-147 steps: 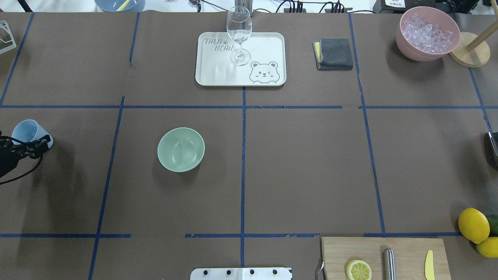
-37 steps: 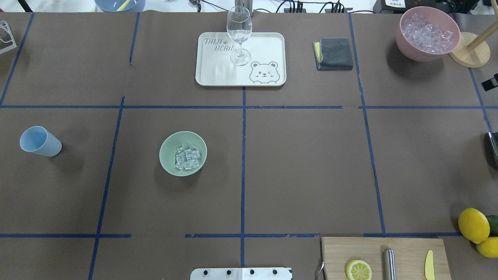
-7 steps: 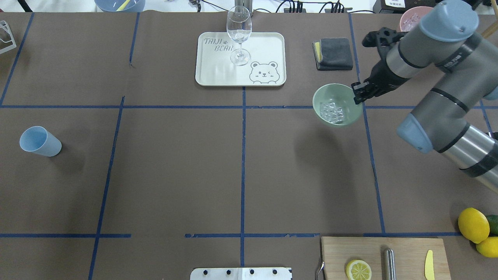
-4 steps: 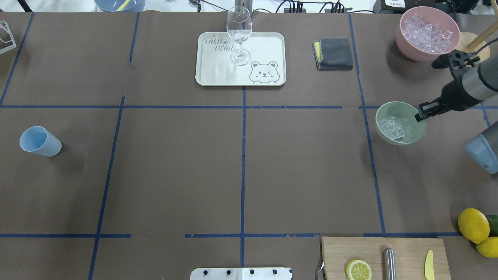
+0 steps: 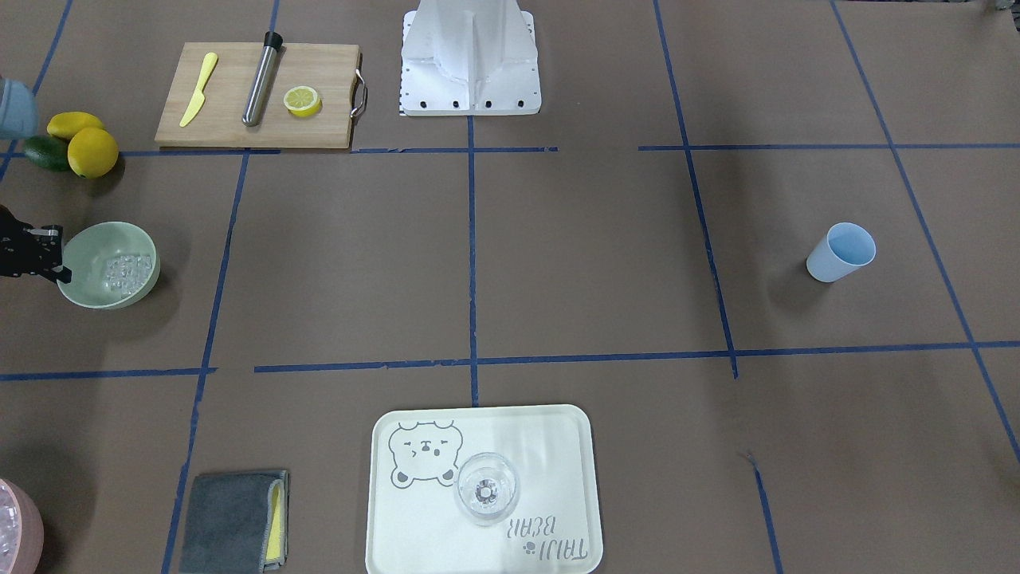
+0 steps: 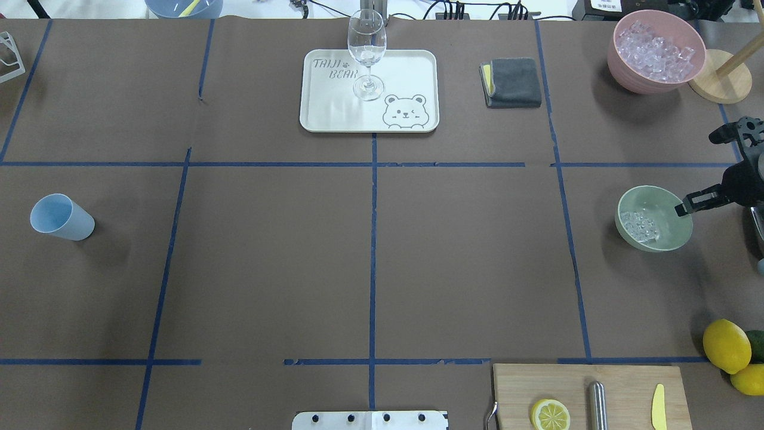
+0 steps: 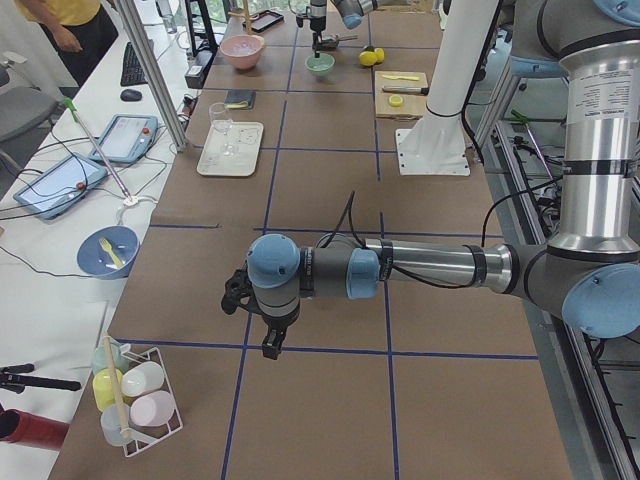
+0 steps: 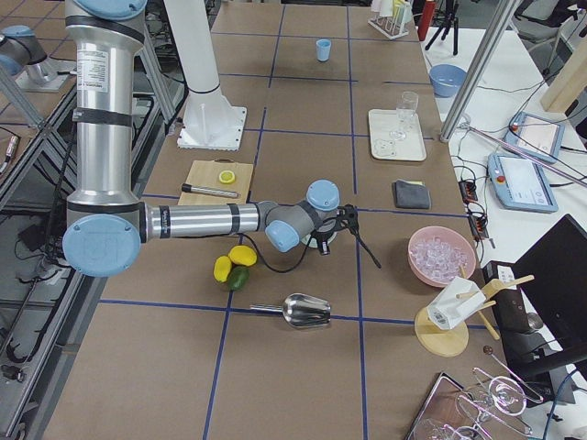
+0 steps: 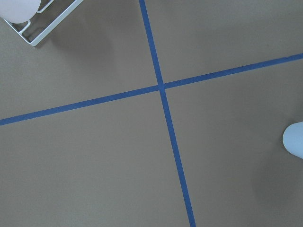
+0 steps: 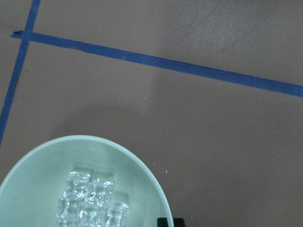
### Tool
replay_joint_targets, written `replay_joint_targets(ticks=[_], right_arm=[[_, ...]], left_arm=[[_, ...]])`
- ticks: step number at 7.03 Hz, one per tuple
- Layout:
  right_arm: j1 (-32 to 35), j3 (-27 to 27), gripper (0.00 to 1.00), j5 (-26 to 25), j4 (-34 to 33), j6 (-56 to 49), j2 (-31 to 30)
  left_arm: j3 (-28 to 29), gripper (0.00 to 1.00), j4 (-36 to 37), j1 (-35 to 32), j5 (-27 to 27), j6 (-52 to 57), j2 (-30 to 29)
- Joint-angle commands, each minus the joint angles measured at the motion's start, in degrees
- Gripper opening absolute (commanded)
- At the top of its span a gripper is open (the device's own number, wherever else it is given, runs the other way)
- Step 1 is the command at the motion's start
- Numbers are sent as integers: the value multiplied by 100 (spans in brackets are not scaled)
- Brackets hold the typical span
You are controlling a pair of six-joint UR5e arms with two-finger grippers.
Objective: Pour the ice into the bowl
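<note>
One mint-green bowl (image 6: 664,206) of ice (image 6: 638,225), gripped at the rim — far right of the tabletop (image 6: 465,257).
Clamped at its right rim by the right jaws, with a small heap of clear cubes lying toward the inner left wall. Placed between the pink bowl (image 6: 631,79) farther out and the lemons (image 6: 726,345) nearer the robot, well apart from the light blue cup (image 6: 59,217) at far left. Left jaws above bare brown paper — released or clenched, cannot tell.
</note>
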Motion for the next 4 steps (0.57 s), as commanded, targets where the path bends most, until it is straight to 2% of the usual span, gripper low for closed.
replay_joint_targets(ticks=[1,2,3,4], right_arm=[[0,-137,99,-31,221,85,-1],[8,-110,100,-84,230,77,16],[104,-58,100,-371,195,25,51],[357,-49,100,-357,-14,-11,43]], left_arm=[[1,100,-12,0,12,6,0],[1,100,-12,0,21,14,0],[1,100,-12,0,21,23,0],[1,100,-12,0,21,23,0]])
